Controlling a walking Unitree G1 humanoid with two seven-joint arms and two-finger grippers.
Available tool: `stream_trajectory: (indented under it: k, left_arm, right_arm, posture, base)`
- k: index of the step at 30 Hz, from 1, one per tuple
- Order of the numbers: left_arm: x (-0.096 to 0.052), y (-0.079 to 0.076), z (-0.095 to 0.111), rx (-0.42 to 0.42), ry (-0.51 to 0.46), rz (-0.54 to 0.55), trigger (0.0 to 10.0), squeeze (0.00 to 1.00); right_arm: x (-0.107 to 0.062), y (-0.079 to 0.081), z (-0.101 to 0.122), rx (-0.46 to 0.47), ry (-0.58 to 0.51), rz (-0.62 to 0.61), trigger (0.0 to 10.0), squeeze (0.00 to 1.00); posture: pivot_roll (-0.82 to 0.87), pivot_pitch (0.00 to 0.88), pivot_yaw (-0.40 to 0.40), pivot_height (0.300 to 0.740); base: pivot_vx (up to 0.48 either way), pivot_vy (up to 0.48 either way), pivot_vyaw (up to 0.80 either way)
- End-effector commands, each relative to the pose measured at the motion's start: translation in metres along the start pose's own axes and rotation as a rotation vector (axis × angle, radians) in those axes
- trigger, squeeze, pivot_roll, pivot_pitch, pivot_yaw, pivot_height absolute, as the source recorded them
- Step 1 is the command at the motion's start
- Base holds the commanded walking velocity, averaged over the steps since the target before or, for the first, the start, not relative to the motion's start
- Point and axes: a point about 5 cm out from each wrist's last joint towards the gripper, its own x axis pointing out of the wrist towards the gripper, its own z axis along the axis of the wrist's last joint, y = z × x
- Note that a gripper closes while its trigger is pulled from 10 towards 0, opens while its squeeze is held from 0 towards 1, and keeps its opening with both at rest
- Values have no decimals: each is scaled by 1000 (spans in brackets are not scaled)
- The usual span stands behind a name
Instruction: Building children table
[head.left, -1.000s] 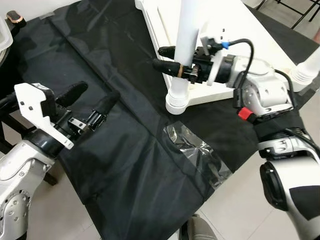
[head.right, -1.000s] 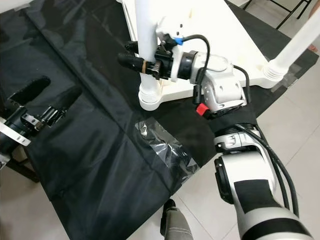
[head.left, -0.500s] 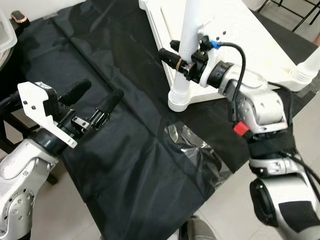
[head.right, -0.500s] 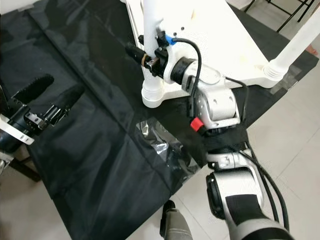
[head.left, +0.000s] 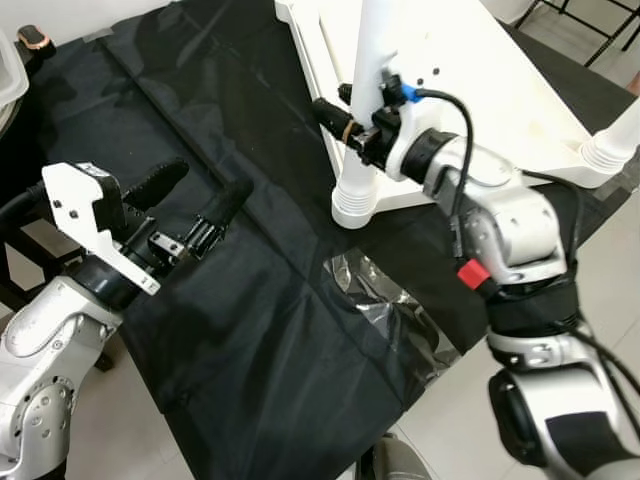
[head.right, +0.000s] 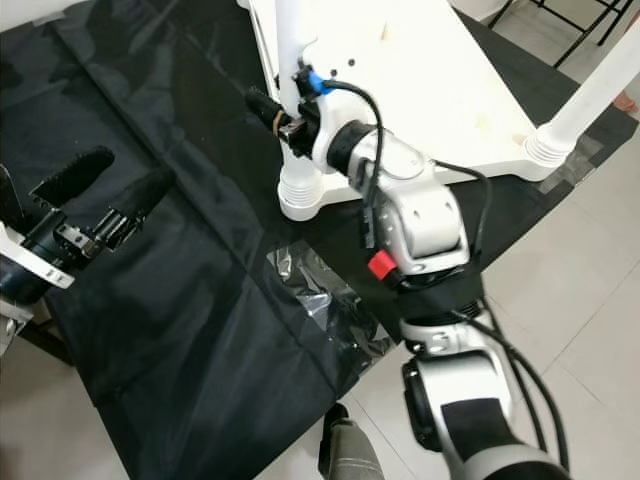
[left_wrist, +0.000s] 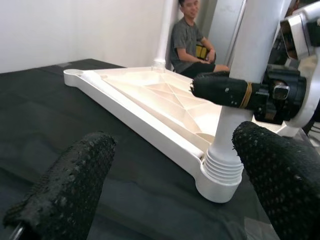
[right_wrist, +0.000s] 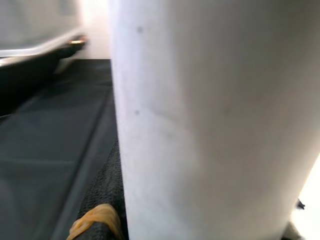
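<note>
- The white children's tabletop (head.left: 470, 70) is lying upside down on a black cloth (head.left: 250, 300) that is covering a table.
- A white table leg (head.left: 362, 110) is standing upright in the corner socket of the tabletop nearest the robot; its ribbed collar is sitting at the base.
- A second white leg (head.left: 612, 145) is standing at the corner on the robot's right.
- The right hand (head.left: 345, 120) is pinching the near leg above its collar, one black finger passing on each side of the tube; a tan band is circling one finger (left_wrist: 220, 91).
- The left hand (head.left: 195, 200) is hovering over the cloth, well apart from the leg, with its two black fingers spread and gripping nothing.
- A crumpled sheet of clear plastic (head.left: 385, 305) is lying on the cloth just in front of the near leg.
- A person (left_wrist: 192, 42) is sitting beyond the tabletop, seen from the left wrist.
</note>
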Motion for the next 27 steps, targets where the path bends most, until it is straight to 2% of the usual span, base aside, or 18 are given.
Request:
stream_trajectory:
  k: [1,4,9,15,23,27]
  left_arm:
    - [-1,0,-2,-2,-2,5,10000,0]
    - [0,-1,-3,-4,-5,4,10000,0]
    - [1,-1,-3,-5,-11,3,10000,0]
    - [1,-1,-3,-4,-18,3,10000,0]
    - [1,0,-3,-4,-20,1,10000,0]
    - [2,0,-4,-3,-23,-3,10000,0]
  right_arm:
    - [-9,-7,-54,-12,253,-136,10000,0]
    - [-10,-3,-55,-47,262,-147,10000,0]
    - [-9,-3,-54,-48,263,-185,10000,0]
    - [-12,-1,-53,-17,244,-262,10000,0]
    - [-19,11,-61,11,247,-281,10000,0]
    - [-23,10,-61,19,224,-355,10000,0]
  posture:
    - [35,373,-23,740]
    - [35,374,-23,740]
    - [30,368,-27,740]
    - [27,365,-32,740]
    - [26,362,-29,740]
    - [26,357,-27,740]
  base:
    - [0,0,0]
    - [0,0,0]
    - [0,0,0]
    - [0,0,0]
    - [0,0,0]
    - [0,0,0]
